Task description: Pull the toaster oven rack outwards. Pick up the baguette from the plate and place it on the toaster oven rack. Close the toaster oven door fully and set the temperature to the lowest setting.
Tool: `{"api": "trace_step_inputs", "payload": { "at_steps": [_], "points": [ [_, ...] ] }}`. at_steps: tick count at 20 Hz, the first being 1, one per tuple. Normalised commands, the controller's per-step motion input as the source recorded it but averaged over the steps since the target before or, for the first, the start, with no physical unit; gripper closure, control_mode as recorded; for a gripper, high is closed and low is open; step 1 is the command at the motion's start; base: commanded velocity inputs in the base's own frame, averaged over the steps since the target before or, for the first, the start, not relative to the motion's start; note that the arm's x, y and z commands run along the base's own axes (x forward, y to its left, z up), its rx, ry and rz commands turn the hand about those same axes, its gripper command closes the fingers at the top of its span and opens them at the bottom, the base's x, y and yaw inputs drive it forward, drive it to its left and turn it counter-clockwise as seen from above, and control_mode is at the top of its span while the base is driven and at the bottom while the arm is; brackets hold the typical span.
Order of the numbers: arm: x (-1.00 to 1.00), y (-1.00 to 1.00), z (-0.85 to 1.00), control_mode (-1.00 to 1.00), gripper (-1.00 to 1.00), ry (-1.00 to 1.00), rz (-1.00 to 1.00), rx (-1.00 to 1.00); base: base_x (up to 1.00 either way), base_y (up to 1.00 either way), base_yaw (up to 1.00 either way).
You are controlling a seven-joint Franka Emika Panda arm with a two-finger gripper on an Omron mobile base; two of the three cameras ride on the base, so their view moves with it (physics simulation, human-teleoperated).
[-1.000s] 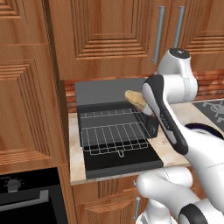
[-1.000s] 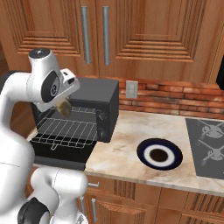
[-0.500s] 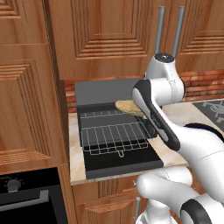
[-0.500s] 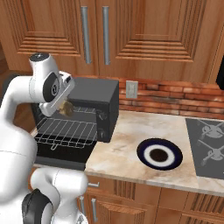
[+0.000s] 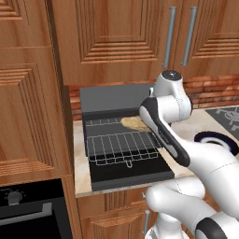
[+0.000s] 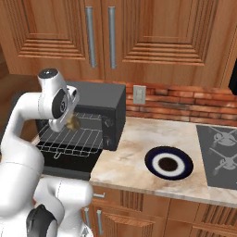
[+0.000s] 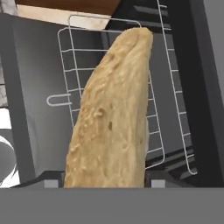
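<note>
1. The toaster oven (image 6: 99, 109) stands on the table (image 6: 139, 152), against the wall under the wooden cabinets, and serves as the landmark here.
2. The toaster oven door (image 5: 133, 173) hangs fully open, lying flat in front of the cavity, out to the table's front edge.
3. The rack (image 5: 123, 147) is pulled outwards from the cavity and sits above the open door; its front handle loop points away from the toaster oven.
4. The baguette (image 7: 111, 118) is grasped by the tool (image 5: 150, 123), which is clenched on one end of the loaf while the rest reaches out past the fingertips.
5. In the left base view the baguette (image 5: 133, 123) is held over the rear right part of the rack, at the mouth of the toaster oven; whether it touches the wires cannot be told.
6. In the hand view the loaf lies along the rack (image 7: 83, 70), with the dark door beneath.
7. The plate (image 6: 168, 163) rests on the table to the right of the toaster oven, well apart from it, between it and the cooktop (image 6: 220, 152).
</note>
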Motion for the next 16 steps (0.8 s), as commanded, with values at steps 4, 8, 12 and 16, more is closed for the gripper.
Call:
{"api": "trace_step_inputs", "payload": {
  "at_steps": [4, 8, 12, 16],
  "points": [
    [0.14, 0.11, -0.20, -1.00, 1.00, -0.10, 0.07, 0.00, 0.00, 0.00, 0.00],
    [0.12, 0.18, -0.23, -1.00, 1.00, -0.10, 0.07, 0.00, 0.00, 0.00, 0.00],
    [0.11, 0.23, -0.29, -1.00, 1.00, -0.02, 0.07, -0.02, 0.00, 0.00, 0.00],
    [0.09, 0.15, -0.42, -1.00, 1.00, 0.00, 0.02, -0.01, 0.00, 0.00, 0.00]
  ]
}}
